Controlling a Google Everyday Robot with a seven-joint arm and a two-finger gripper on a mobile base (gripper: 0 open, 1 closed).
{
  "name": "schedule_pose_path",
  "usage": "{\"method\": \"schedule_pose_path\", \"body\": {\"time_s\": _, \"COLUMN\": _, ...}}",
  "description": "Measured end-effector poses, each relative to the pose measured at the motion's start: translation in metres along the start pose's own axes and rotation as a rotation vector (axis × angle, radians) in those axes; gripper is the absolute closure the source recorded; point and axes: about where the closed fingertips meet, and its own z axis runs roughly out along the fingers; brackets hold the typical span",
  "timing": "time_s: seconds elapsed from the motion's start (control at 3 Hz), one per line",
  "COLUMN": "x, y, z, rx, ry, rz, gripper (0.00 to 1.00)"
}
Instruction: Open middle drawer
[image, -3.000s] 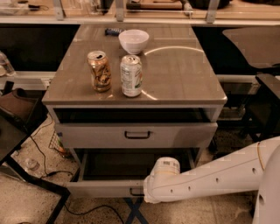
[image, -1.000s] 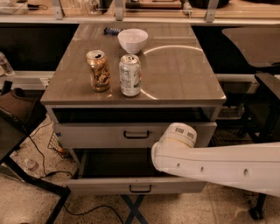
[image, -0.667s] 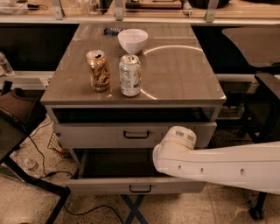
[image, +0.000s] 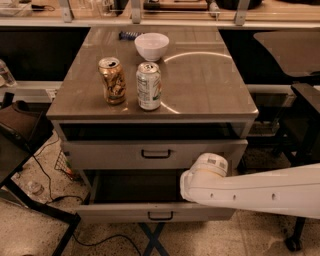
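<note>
My white arm (image: 260, 192) reaches in from the right, its rounded end over the right side of the middle drawer (image: 115, 213). My hand (image: 195, 186) sits at that end, low against the drawer's dark inside; whether it is open or closed I cannot tell. The middle drawer stands pulled out toward the camera, its narrow grey front well forward of the cabinet, with the black loop handle (image: 161, 216) at the centre of the front. Just above it, the taller upper drawer (image: 100, 155) is shut. On the bench (image: 215, 90), a gold can (image: 113, 80) and a pale can (image: 149, 85) stand upright just beside each other near the front left. A white bowl (image: 151, 46) sits behind them, and a small dark object (image: 127, 35) lies beside the bowl at the back.
</note>
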Motion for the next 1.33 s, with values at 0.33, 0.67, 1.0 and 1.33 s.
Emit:
{"method": "schedule_pose_path", "body": {"time_s": 0.33, "x": 0.004, "y": 0.010, "z": 0.026, "rx": -0.007, "ry": -0.043, "rz": 0.033, "gripper": 1.00}}
{"method": "schedule_pose_path", "body": {"time_s": 0.67, "x": 0.005, "y": 0.017, "z": 0.042, "rx": -0.012, "ry": -0.073, "rz": 0.056, "gripper": 1.00}}
{"method": "schedule_pose_path", "body": {"time_s": 1.0, "x": 0.003, "y": 0.015, "z": 0.056, "rx": 0.000, "ry": -0.105, "rz": 0.067, "gripper": 1.00}}
{"method": "schedule_pose_path", "body": {"time_s": 1.33, "x": -0.003, "y": 0.005, "z": 0.065, "rx": 0.018, "ry": -0.128, "rz": 0.062, "gripper": 1.00}}
